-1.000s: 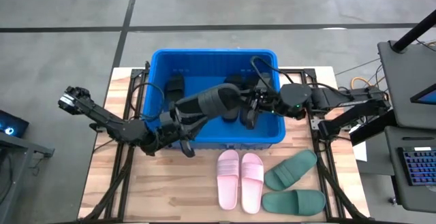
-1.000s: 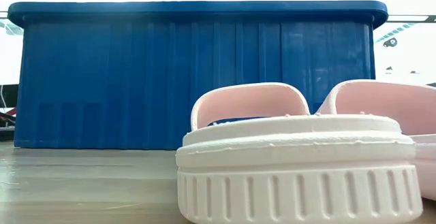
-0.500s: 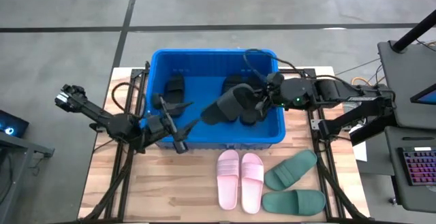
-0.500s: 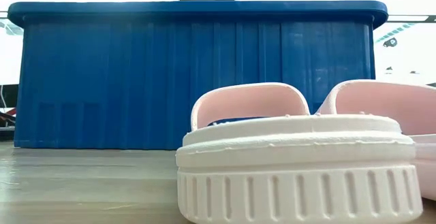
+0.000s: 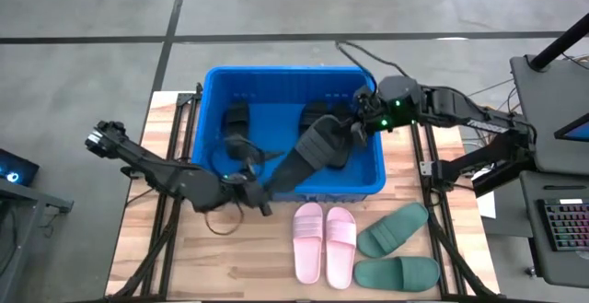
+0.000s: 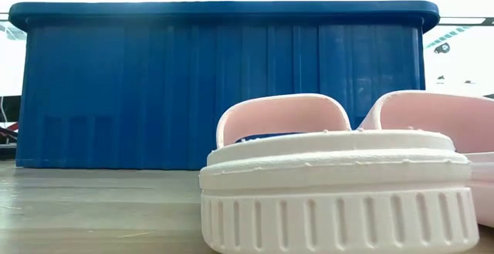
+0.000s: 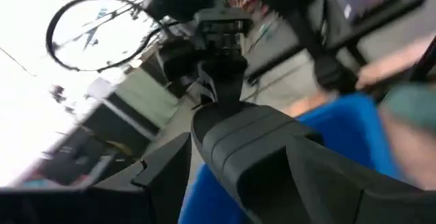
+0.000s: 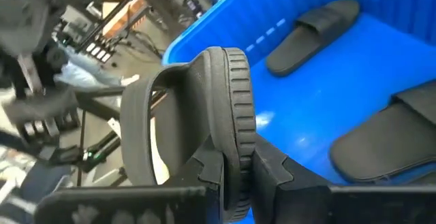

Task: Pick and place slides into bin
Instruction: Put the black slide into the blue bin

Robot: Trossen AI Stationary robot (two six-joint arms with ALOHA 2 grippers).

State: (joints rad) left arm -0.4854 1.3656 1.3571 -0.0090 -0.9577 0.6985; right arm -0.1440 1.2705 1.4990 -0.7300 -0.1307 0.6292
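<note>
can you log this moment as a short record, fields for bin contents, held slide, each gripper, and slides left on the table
bin: blue, holds black slides, one at its left side
held slide: black, tilted over the bin's near wall
right gripper: shut on held slide, over the bin
left gripper: at the bin's near wall, by the slide's lower end
on table: pink pair, green pair

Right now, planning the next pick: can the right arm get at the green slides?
Probably not yet: the right gripper is shut on a black slide over the bin. The green slides themselves lie uncovered.
</note>
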